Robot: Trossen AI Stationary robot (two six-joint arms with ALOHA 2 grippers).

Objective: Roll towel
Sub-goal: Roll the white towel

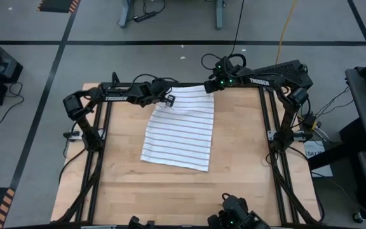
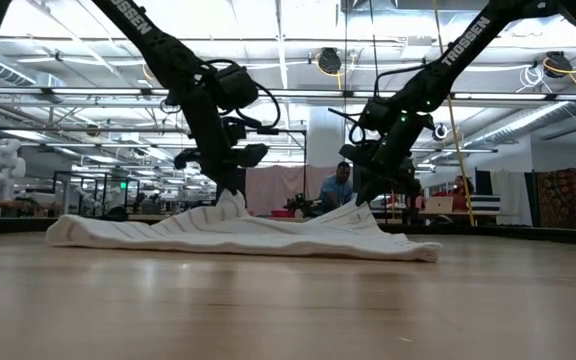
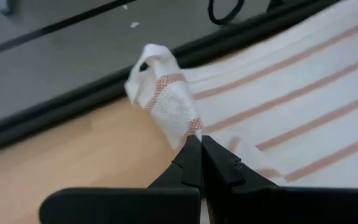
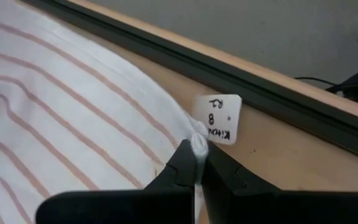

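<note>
Left gripper: fingers clamped on the towel at its far left corner, cloth bunched up just past the tips. Towel lies on the counter, spread from both sets of fingers toward the near edge, both far corners lifted. Right gripper: fingers pinched on the far right corner, white tag sticking out right beside the tips, near the counter's black rail.

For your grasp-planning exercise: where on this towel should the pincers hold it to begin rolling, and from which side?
At the two far corners, from above: the towel lies flat, so only edges pinch. The left pincer and right pincer are shut on those corners, lifting them from the table.
</note>
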